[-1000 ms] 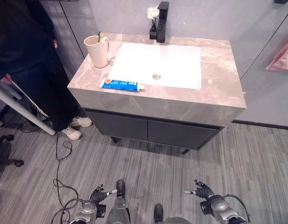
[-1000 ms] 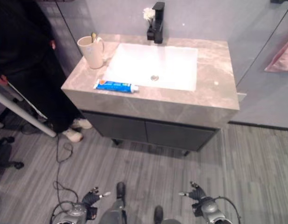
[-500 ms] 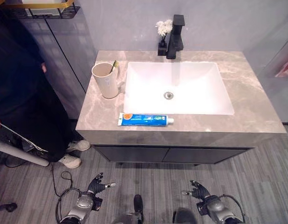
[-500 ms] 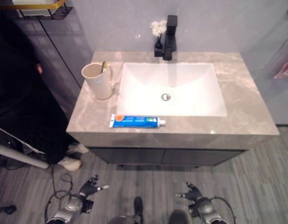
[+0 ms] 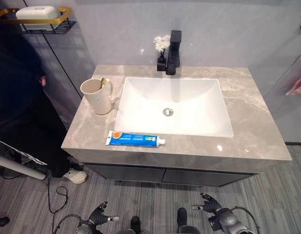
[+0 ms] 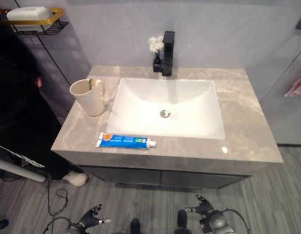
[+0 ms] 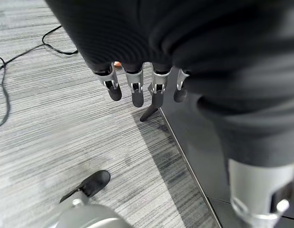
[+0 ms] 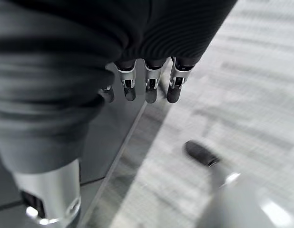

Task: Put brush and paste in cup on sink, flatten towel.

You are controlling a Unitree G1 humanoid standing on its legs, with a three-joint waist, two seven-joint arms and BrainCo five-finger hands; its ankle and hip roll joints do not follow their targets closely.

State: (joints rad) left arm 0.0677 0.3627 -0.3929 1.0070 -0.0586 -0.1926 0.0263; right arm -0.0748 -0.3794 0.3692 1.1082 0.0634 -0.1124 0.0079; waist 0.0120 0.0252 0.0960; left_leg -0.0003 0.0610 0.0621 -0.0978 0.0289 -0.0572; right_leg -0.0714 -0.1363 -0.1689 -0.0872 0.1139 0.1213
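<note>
One toothpaste tube [image 5: 135, 140], blue and white, flat on the marble counter [image 5: 248, 141] along the front edge, just in front of the white basin [image 5: 172, 108], cap end pointing right. One beige cup [image 5: 96, 96] standing upright at the left of the basin, handle to the right, with one toothbrush [image 5: 103, 83] already inside, its head poking above the rim. One black tap [image 5: 173, 46] at the back, one small vase of white flowers [image 5: 161, 48] just beside it on the left. Up on the wall at far left, one gold-edged wire shelf [image 5: 43, 19] carrying one white soap dish [image 5: 36, 11]. At the right edge, a sliver of pink towel [image 5: 297, 85]. One person [image 5: 21, 112] in dark clothes standing left of the vanity, white shoe on the grey plank floor [image 7: 52, 123].

Down low, well apart from the counter: left hand [image 5: 98, 215] and right hand [image 5: 210, 206], both empty, fingers relaxed and spread. From the wrist cameras, extra detail: left hand's fingertips [image 7: 137, 99] hanging straight over the floor beside the dark cabinet front [image 7: 194, 142]; right hand's fingertips [image 8: 150, 93] likewise loose, nothing held.
</note>
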